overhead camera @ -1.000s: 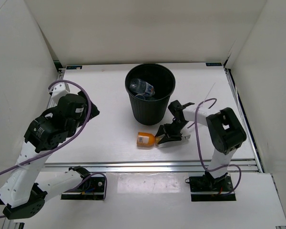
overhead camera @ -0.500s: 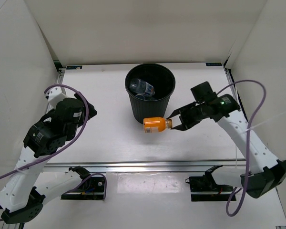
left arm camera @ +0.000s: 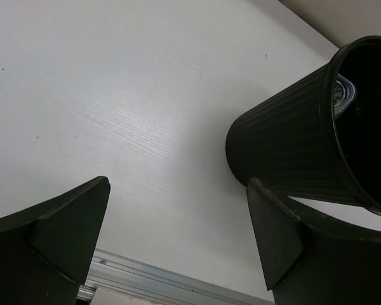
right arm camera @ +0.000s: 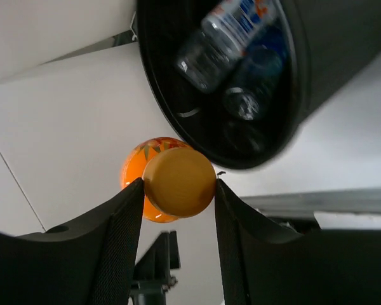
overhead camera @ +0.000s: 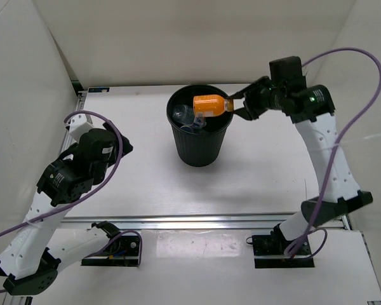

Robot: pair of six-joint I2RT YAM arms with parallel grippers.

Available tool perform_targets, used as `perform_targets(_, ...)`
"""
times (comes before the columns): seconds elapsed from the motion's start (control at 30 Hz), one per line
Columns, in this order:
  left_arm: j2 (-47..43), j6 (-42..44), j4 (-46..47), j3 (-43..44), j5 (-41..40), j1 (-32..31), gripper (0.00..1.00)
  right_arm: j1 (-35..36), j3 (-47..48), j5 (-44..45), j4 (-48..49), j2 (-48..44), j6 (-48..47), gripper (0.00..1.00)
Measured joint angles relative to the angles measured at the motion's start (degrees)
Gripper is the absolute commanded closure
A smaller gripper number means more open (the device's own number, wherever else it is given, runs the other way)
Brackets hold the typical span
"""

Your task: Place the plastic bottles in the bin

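My right gripper point(overhead camera: 233, 107) is shut on the cap of the squat orange bottle point(overhead camera: 209, 105) and holds it sideways in the air over the right part of the black bin's point(overhead camera: 200, 138) mouth. In the right wrist view the cap point(right arm camera: 178, 182) sits between my fingertips, with the bin's mouth above it in the picture. Clear bottles point(overhead camera: 189, 117) lie inside the bin; a blue-labelled one point(right arm camera: 232, 28) shows in the right wrist view. My left gripper point(left arm camera: 178, 232) is open and empty, high over the table left of the bin point(left arm camera: 286, 152). The green bottle is out of view.
The white table point(overhead camera: 133, 178) is walled on the left, back and right. An aluminium rail point(overhead camera: 203, 220) runs along its near edge. The left arm point(overhead camera: 70, 175) is raised over the table's left side.
My right gripper has lifted the orange bottle from the table in front of the bin up and back, to above the bin's mouth. The left arm has barely moved.
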Motion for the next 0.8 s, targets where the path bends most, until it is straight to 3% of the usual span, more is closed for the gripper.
perform_targets(0.07, 0.0, 0.0, -0.1, -0.2, 0.1, 0.0, 0.00, -1.2, 1.2, -1.4, 2.8, 3.3, -1.5, 0.37)
perform_targets(0.1, 0.0, 0.0, -0.1, -0.2, 0.3, 0.0, 0.00, -1.9, 2.0, -3.0, 3.9, 5.2, -2.5, 0.00)
perform_targets(0.23, -0.1, 0.0, -0.3, -0.2, 1.6, 0.0, 0.00, -4.7, 6.3, -9.0, 6.6, 12.9, -7.0, 0.00)
perform_targets(0.33, -0.9, -0.9, -0.6, -1.0, 1.6, 0.0, 0.00, -6.5, 6.7, -10.1, 7.3, 13.3, -10.5, 0.00)
perform_targets(0.6, -4.1, -4.2, -1.7, -7.5, 0.5, 0.0, 0.00, -16.1, -4.5, -11.7, 9.2, -5.5, -21.2, 0.00)
perform_targets(0.8, 0.7, -5.5, -2.0, -9.0, -0.5, 0.0, 0.00, -22.8, -13.0, -12.8, 8.8, -15.4, -27.3, 0.00)
